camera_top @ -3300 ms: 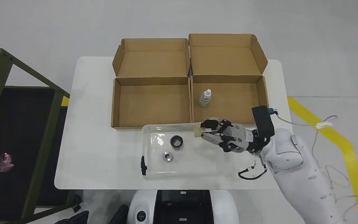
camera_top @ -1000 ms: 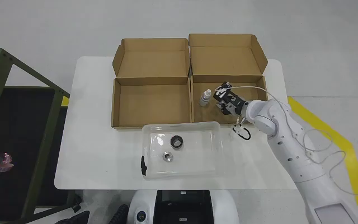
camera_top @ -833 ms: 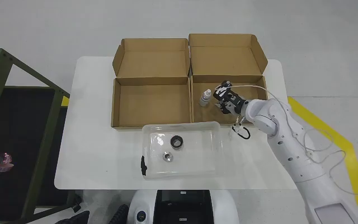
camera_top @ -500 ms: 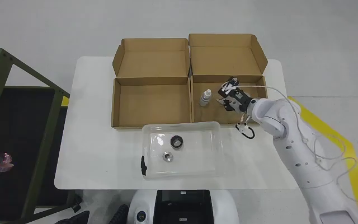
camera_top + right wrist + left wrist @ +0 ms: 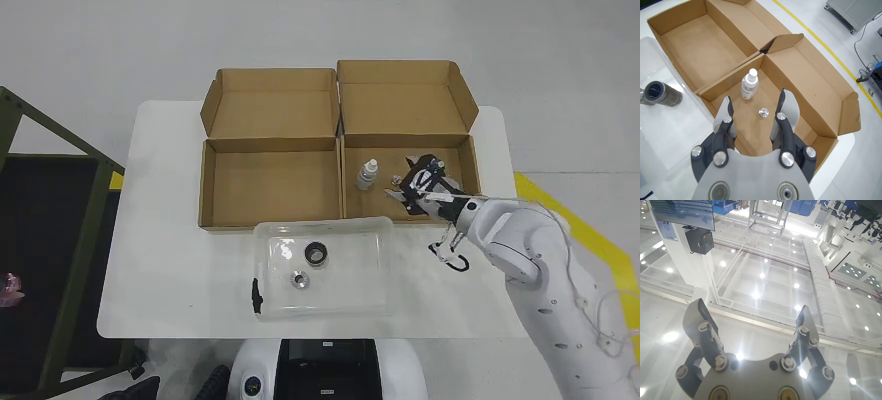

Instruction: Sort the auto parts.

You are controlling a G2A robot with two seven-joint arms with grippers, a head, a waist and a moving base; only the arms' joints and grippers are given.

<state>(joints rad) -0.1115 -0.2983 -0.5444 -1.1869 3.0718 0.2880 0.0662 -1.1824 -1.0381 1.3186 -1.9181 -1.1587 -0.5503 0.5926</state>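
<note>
Partly sorted: bottle point(image 5: 749, 86), cap point(image 5: 763, 113) in right box point(image 5: 797, 75); sleeve point(image 5: 317, 254), fitting point(image 5: 300, 280) unsorted in tray point(image 5: 370, 290). Right pincer point(image 5: 756, 97) about half open, empty.

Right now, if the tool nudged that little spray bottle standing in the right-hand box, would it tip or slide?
The spray bottle would probably tip rather than slide: it stands upright, tall and narrow, on a small base. It looks like clear plastic, so likely light. Once down, its round body may roll across the cardboard box floor.

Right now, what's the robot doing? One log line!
right gripper: jaws open over right box | metal part: in box by spray bottle | tray: two parts
</note>
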